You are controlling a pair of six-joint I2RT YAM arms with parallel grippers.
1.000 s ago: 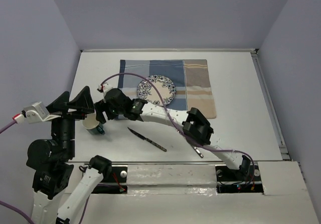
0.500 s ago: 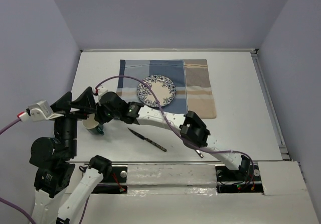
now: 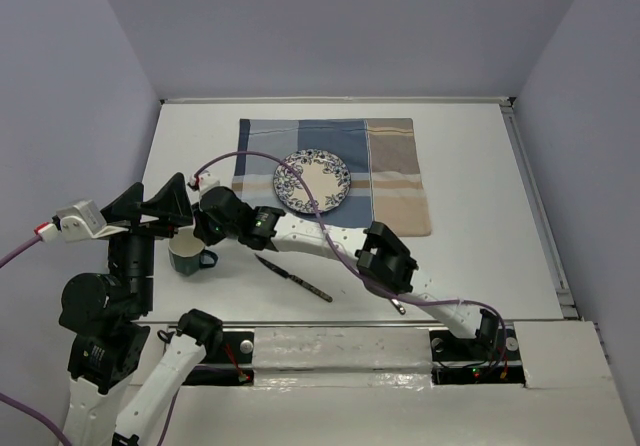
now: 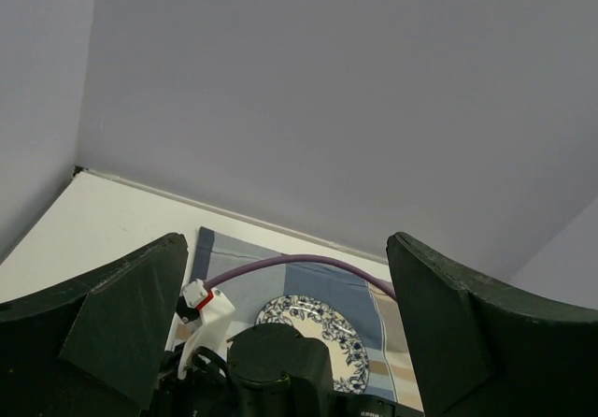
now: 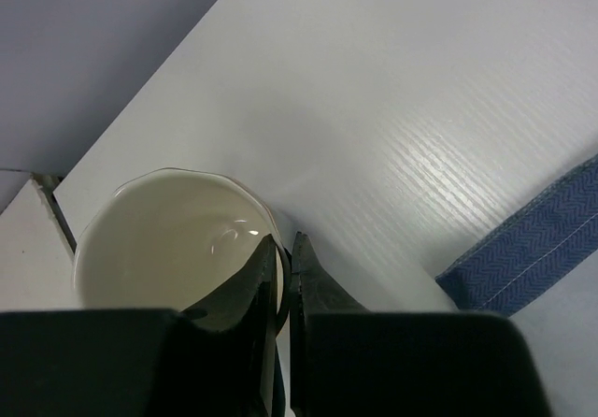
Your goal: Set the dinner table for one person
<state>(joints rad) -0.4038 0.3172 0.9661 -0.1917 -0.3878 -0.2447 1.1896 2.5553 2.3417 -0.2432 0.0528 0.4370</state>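
A dark green mug (image 3: 188, 256) with a cream inside (image 5: 159, 249) stands on the white dinner table (image 3: 470, 246), left of the striped cloth (image 3: 390, 166). My right gripper (image 3: 205, 232) reaches across to it and is shut on the mug's rim (image 5: 288, 244), one finger inside and one outside. A blue-patterned plate (image 3: 312, 180) lies on the cloth. A knife (image 3: 293, 277) lies on the bare table in front of the cloth. My left gripper (image 3: 150, 204) hangs open above the table just left of the mug, holding nothing; its view shows the plate (image 4: 322, 319).
A piece of cutlery (image 3: 395, 304) lies partly under the right arm near the table's front edge. The right arm's purple cable (image 3: 260, 152) arcs over the cloth's left part. A blue corner of the cloth (image 5: 533, 239) lies right of the mug.
My right gripper has moved left to the mug and its jaws have closed on the rim. The mug has shifted slightly. The left arm has barely moved.
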